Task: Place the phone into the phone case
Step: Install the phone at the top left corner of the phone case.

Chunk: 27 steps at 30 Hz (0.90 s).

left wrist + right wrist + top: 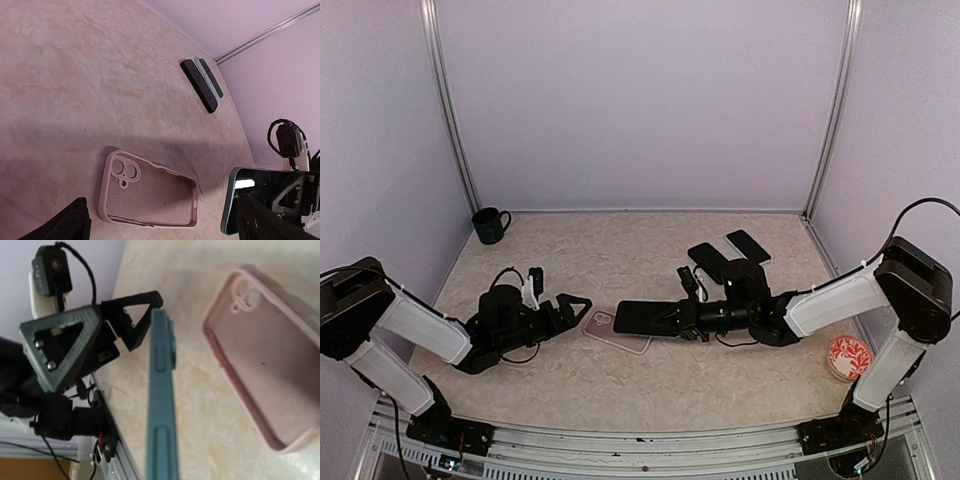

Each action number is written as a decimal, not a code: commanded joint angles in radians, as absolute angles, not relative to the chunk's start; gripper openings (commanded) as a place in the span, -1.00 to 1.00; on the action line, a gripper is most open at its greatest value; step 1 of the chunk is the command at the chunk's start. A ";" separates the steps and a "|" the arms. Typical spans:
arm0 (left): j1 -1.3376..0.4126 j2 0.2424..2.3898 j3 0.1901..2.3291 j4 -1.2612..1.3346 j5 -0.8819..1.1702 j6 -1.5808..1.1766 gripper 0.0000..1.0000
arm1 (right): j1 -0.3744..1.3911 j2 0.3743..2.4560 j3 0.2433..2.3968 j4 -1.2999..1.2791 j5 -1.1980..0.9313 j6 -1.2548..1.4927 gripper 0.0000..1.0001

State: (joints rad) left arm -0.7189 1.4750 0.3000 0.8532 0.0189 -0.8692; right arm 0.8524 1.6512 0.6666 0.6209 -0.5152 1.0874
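Two arms sit low over the table, meeting near the front middle. Far left, back corner: dark mug (490, 225), well apart from the work. Left gripper (570, 315) has its jaws spread wide and holds nothing, tips just beside the case's left end. Pink phone case (617, 331) lies flat, cavity up, camera cutout toward the left arm. Phone (645, 317) hangs above the table at the case's right end. It overlaps that end in the top view, but the left wrist view shows it raised and not seated. Right gripper (688, 318) is clamped on the phone's right end.

Step, as I read it: lining up before insertion. Next move calls for squaring the phone over the cavity, camera end to the cutout, then pressing down. Left jaws probably need to pin the case so it doesn't slide.

Room: bare table behind the case, front table edge near. Two dark slabs (710, 262), likely spare phones, lie behind the right arm. Patterned dish (849, 356) sits far right. Neither looks to be in the path.
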 commanded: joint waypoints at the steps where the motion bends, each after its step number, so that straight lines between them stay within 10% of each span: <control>1: -0.703 1.563 0.335 0.982 0.078 -0.887 0.98 | 0.862 1.680 0.726 0.608 -0.488 1.164 -1.00; 27: -0.696 1.766 0.395 1.042 0.112 -0.926 0.98 | 0.860 1.821 0.850 0.567 -0.480 1.268 -1.00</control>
State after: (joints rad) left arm -0.7052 1.7550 0.3817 1.0492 0.1413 -0.9203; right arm 0.8528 1.8072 0.8101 0.5247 -0.4736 1.2549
